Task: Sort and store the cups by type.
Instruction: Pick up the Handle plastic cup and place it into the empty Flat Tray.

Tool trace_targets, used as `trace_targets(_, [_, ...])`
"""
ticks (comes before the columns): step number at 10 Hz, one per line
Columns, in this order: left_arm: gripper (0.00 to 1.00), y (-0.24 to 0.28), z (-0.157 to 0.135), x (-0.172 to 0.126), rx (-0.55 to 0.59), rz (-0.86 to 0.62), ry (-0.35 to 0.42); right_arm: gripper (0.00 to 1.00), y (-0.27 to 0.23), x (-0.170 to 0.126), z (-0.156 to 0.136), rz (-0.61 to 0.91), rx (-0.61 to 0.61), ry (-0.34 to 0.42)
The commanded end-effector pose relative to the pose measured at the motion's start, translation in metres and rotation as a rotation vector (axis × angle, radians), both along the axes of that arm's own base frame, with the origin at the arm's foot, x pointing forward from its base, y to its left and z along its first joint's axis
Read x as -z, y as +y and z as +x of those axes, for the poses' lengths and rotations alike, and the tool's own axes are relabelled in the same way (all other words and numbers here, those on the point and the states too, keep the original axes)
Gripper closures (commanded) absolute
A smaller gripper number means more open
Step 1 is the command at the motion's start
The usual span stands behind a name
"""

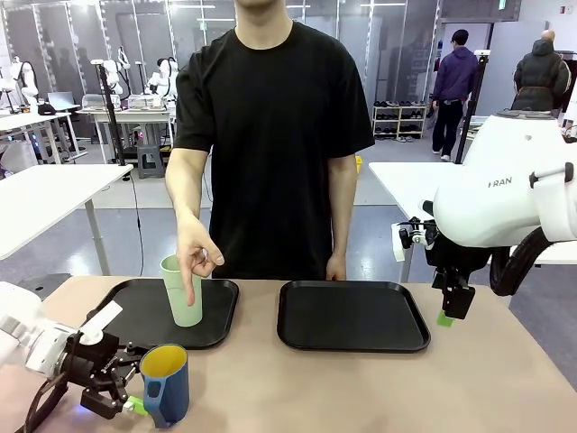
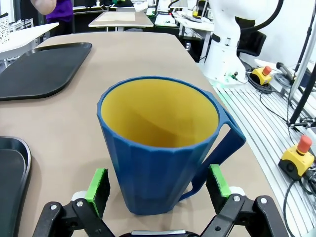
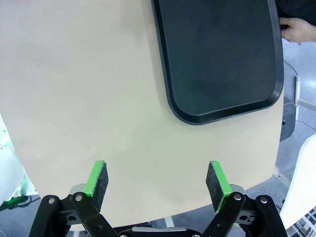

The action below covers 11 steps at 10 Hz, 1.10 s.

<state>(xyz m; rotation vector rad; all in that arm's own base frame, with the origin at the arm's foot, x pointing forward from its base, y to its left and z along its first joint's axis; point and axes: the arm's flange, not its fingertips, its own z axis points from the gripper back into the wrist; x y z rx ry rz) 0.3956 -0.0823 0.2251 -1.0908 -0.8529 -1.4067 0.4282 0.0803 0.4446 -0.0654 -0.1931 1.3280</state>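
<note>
Mug, dark blue with a yellow inside, stands upright on the bare table at our near left, off both trays and just in front of the left tray. We judge it stiff and, being empty, light. Its faceted wall looks smooth, so a loose pinch may slip or turn it, and we cannot tell whether it is plastic or ceramic, so we would treat it as breakable. The best hold seems to be across the body, low to middle. The handle sticks out toward one pad, so that pad may land on the handle loop, not on the wall. A small turn of the wrist would give both pads flat facets. Our left gripper lies low and nearly level, reaching in from the left with the mug between its fingers. They stand wide, one pad just beside the wall and the other just beside the handle, and neither is pressing. The tumbler, pale green and tall, stands on the left tray. It looks light and easy to tip. The person's hand is at its rim with one finger pointing down along it. Our right gripper hangs pointing down over bare table beside the right tray, fingers wide and holding nothing.
</note>
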Motion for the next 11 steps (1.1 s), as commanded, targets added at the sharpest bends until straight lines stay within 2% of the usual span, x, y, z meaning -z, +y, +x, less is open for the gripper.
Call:
trace_targets(1, [0.00, -0.011, 0.006, 0.006, -0.008, -0.046, -0.017, 0.00, 0.000, 0.000, 0.000, 0.001, 0.012, -0.009])
trace_targets(11, [0.00, -0.035, 0.007, 0.026, 0.056, -0.118, -0.009, 0.00, 0.000, 0.000, 0.000, 0.001, 0.012, -0.009])
